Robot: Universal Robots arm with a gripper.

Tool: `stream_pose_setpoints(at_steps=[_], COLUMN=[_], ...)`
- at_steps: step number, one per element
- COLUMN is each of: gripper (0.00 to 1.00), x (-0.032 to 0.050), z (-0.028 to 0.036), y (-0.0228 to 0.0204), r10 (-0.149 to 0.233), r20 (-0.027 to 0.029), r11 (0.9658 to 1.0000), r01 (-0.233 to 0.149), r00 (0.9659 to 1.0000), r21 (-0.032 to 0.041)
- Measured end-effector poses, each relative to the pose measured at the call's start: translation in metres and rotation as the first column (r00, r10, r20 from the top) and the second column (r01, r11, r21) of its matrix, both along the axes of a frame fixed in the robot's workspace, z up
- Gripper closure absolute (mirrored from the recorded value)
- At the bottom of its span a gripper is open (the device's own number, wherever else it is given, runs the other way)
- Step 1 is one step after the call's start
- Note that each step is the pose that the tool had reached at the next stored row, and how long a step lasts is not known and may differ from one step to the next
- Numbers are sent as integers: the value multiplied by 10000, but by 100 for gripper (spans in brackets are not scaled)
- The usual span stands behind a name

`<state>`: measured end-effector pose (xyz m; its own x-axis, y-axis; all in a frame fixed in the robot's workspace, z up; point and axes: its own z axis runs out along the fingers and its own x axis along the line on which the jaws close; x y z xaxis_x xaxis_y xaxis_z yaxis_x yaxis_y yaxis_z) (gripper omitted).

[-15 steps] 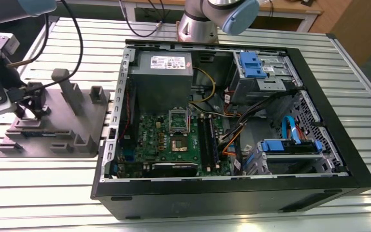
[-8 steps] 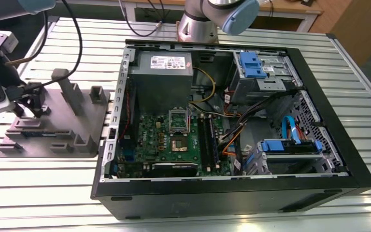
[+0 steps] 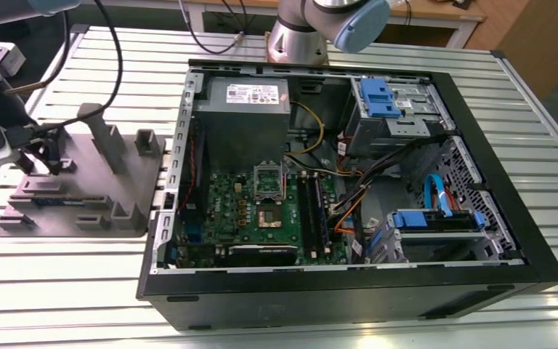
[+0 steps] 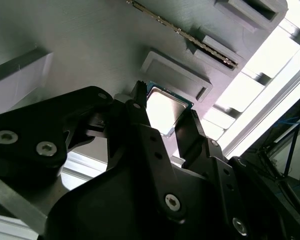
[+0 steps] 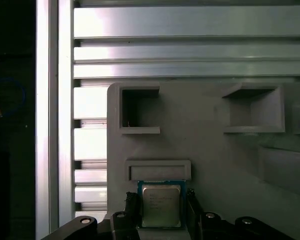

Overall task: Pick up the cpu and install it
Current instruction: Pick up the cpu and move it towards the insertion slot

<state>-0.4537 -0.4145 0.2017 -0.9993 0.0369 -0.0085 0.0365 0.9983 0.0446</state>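
End effector (image 5: 161, 196) clamps the cpu (image 5: 161, 205) at the grey holder (image 5: 215, 150).
In both wrist views the black fingers (image 4: 140, 107) press two opposite edges of the cpu (image 4: 164, 111), which sits low over the holder, just beside a raised rectangular block (image 5: 158, 170). In the exterior view the end effector (image 3: 49, 167) is at the holder (image 3: 114, 189) on the slatted desk (image 3: 66, 276), on the exterior view's left of the open computer case (image 3: 511, 240).

A raised ledge (image 5: 158, 170) hems the cpu (image 5: 161, 207) on one side (claw (image 5: 162, 201) fingers (image 5: 131, 206) press two others).
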Motion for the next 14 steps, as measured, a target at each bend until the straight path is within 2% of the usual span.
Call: stream_pose_setpoints(at_steps=[14], gripper=[53], x=[0], z=[36], y=[0], r10=[1], r20=[1], r11=[10000], r01=[-1], r00=[10000], r21=[0])
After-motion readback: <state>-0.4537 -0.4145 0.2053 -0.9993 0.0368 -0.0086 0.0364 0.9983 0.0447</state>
